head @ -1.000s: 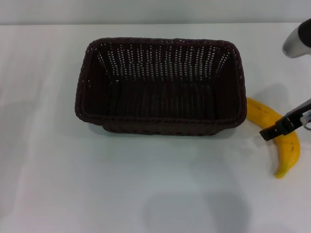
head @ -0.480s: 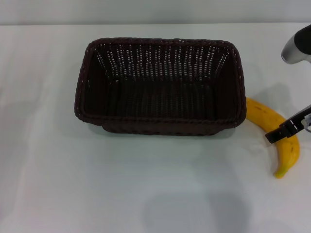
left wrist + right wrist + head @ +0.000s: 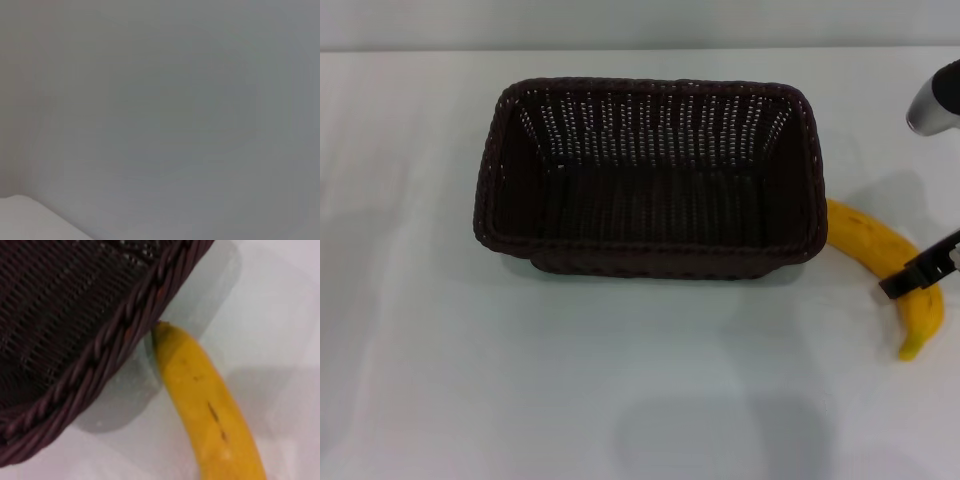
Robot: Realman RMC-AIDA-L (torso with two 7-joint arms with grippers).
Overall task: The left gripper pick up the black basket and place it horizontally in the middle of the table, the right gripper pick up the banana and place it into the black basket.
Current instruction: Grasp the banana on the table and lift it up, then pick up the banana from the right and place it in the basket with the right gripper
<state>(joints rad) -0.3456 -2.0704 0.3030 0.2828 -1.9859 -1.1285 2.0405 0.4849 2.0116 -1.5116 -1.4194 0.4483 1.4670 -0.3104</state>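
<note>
The black basket [image 3: 650,180] stands upright with its long side across the middle of the white table [image 3: 520,380], and it is empty. The yellow banana [image 3: 880,245] lies on the table just right of the basket, one end near the basket's right wall. My right gripper [image 3: 920,275] reaches in from the right edge, its black finger lying across the banana's lower half and its silver body [image 3: 935,100] above. The right wrist view shows the basket's braided rim [image 3: 125,335] and the banana [image 3: 210,405] beside it. The left gripper is out of view.
The left wrist view shows only a plain grey surface [image 3: 160,110]. The table's far edge [image 3: 640,50] runs behind the basket. Bare white table lies left of and in front of the basket.
My right gripper's finger has moved right and slightly down along the banana. The banana's free tip has shifted a little to the right. The basket has not moved.
</note>
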